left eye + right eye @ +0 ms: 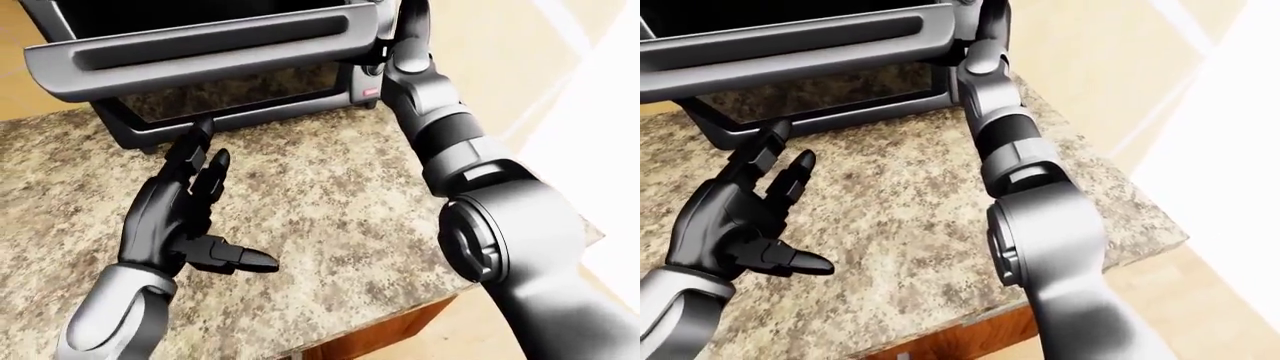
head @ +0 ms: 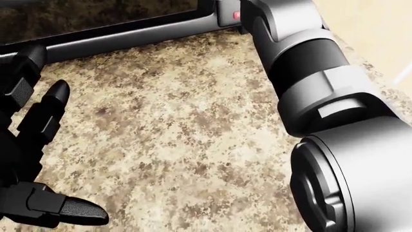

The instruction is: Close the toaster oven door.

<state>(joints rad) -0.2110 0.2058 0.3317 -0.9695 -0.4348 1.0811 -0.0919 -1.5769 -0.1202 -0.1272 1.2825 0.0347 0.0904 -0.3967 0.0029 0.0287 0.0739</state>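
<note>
One oven (image 1: 240, 90), dark grey, at the top of both eye views, standing on the counter (image 1: 300, 225). Its door (image 1: 200, 45) hangs partly raised, a long grey slab with a recessed handle groove, above the dark opening; mottled counter reflection shows in the glass beneath. Oven interior: contents cannot be told. Red label (image 1: 370, 91) at the oven's lower right corner.

Counter: speckled tan-and-brown stone, bare between hand and oven; wooden cabinet face (image 1: 380, 337) below its near edge.

Left hand (image 1: 180, 214): black, fingers spread and loose, holding nothing, thumb jutting to the right; fingertips (image 1: 205, 131) point up toward the oven's lower frame, just short of it, under the door.

Right arm (image 1: 450, 150): grey and black, running up the right of each view to the door's right end. Right hand hidden behind the door edge; its grip cannot be told.

Pale floor (image 1: 500, 60) at right.
</note>
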